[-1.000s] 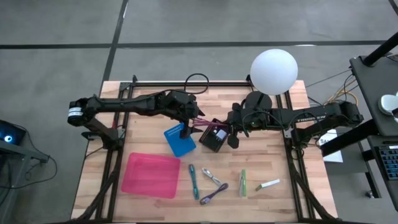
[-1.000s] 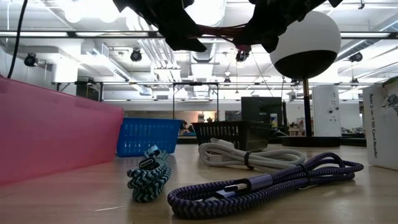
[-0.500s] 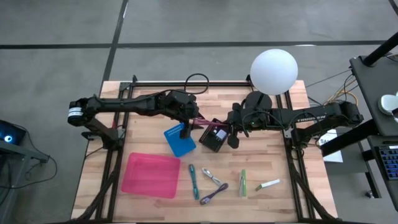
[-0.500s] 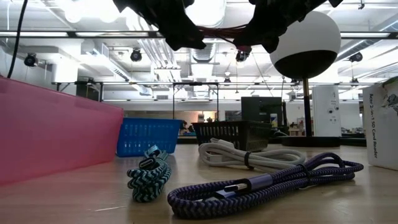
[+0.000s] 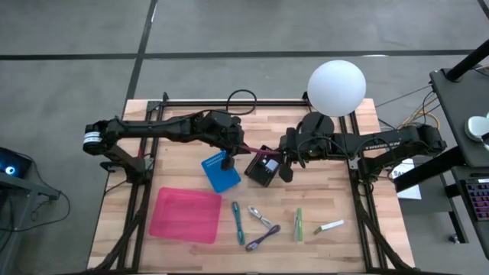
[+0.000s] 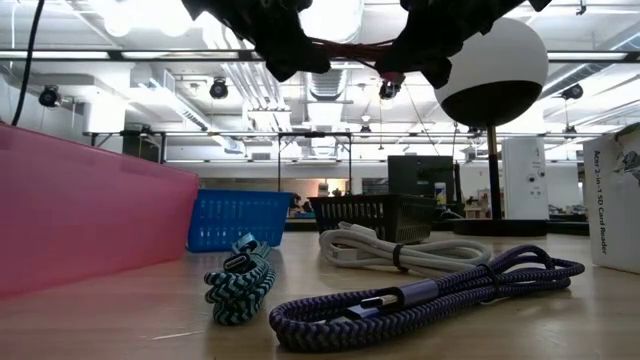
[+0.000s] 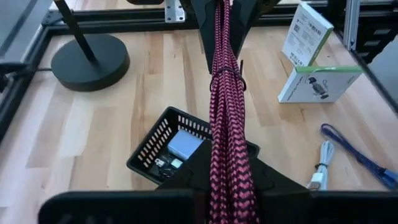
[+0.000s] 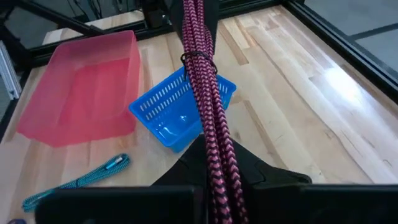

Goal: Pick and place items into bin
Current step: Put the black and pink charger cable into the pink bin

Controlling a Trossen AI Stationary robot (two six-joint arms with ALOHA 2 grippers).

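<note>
A dark red braided cable bundle (image 5: 253,150), bound by a tie (image 7: 226,76), hangs stretched between my two grippers above the black mesh basket (image 5: 262,169). My left gripper (image 5: 234,148) is shut on the end toward the table's left, and my right gripper (image 5: 283,159) is shut on the other end. On the table near the front edge lie a teal cable (image 5: 238,219), a white cable (image 5: 260,216) and a purple cable (image 5: 261,239). My left gripper pinches the red cable bundle's left end (image 7: 228,148) between its two fingers, several strands together. The fingers slant down toward the table's right and lie along the cable. The bundle runs straight on to the other gripper, clear of the table. My right gripper pinches the bundle's right end (image 8: 213,142) between its two fingers, several strands at once. Its fingers slant down toward the table's left, along the cable. The cable is lifted clear and stretched nearly straight over the black basket.
A blue mesh basket (image 5: 220,173) stands left of the black one, and a pink bin (image 5: 186,215) at the front left. A green box (image 5: 299,224) and a white box (image 5: 331,226) lie at the front right. A white globe lamp (image 5: 336,88) stands at the far edge.
My left gripper has shut on the left end of the red cable bundle, which my right gripper kept holding. Both arms stayed in place and the cable stayed above the black basket.
</note>
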